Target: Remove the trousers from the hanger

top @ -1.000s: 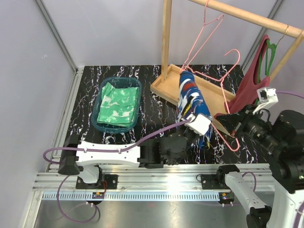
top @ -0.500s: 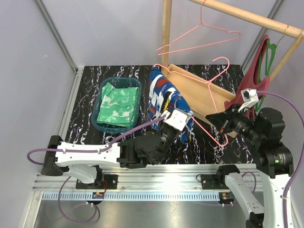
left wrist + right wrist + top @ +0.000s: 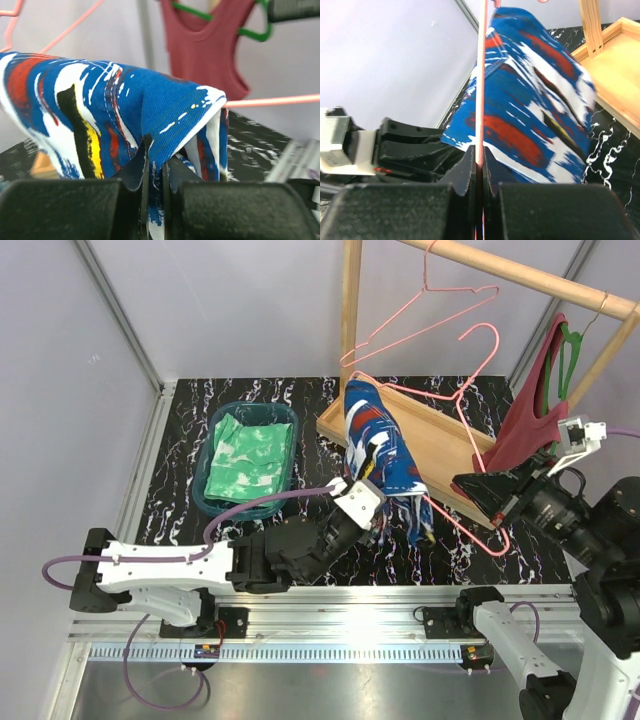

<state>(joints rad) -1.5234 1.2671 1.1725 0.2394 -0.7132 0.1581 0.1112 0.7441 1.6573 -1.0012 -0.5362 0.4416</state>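
Note:
The blue trousers with red, white and yellow patches hang over the lower bar of a pink wire hanger, held above the table. My left gripper is shut on their lower edge; the left wrist view shows the cloth pinched between the jaws. My right gripper is shut on the hanger's pink wire, with the trousers beyond it. The green and white trousers lie folded in a teal basket.
A wooden rack with a tray base and top rail stands at the back right. A second pink hanger and a maroon tank top on a green hanger hang from the rail. Grey walls enclose the table.
The trousers and hanger swung left half a second ago and have now moved back right. My left arm moved further left, still gripping the cloth. My right gripper rose with the hanger.

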